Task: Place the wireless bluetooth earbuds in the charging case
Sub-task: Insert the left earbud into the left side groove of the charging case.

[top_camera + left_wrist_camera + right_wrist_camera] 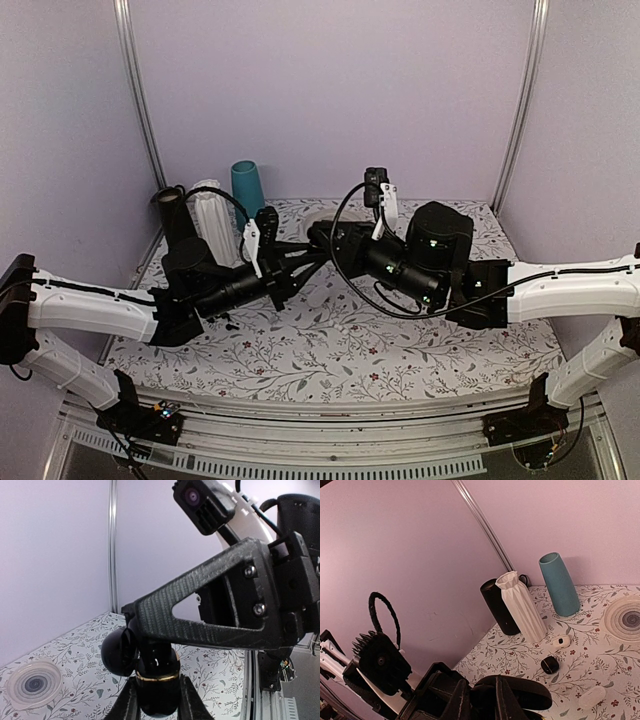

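Both grippers meet in mid-air over the table's middle. My left gripper [303, 258] [159, 707] is shut on a glossy black charging case [157, 687] with a gold rim. The case stands upright between the fingers [126, 705], and its round lid [119, 652] hangs open to the left. My right gripper [318, 240] [485, 706] reaches in level from the side to the case's mouth. Its jaws stand nearly together on a small glossy black earbud [159, 656], most of which is hidden. In the right wrist view the open lid [535, 692] shows just beyond the fingertips.
At the back left stand a black cylinder [499, 607], a white ribbed vase [522, 607] and a teal vase [560, 585]. A ringed coaster [626, 617] lies at the back. On the table lie a second black case [550, 665], a white case [561, 641] and a pale oblong piece [592, 696].
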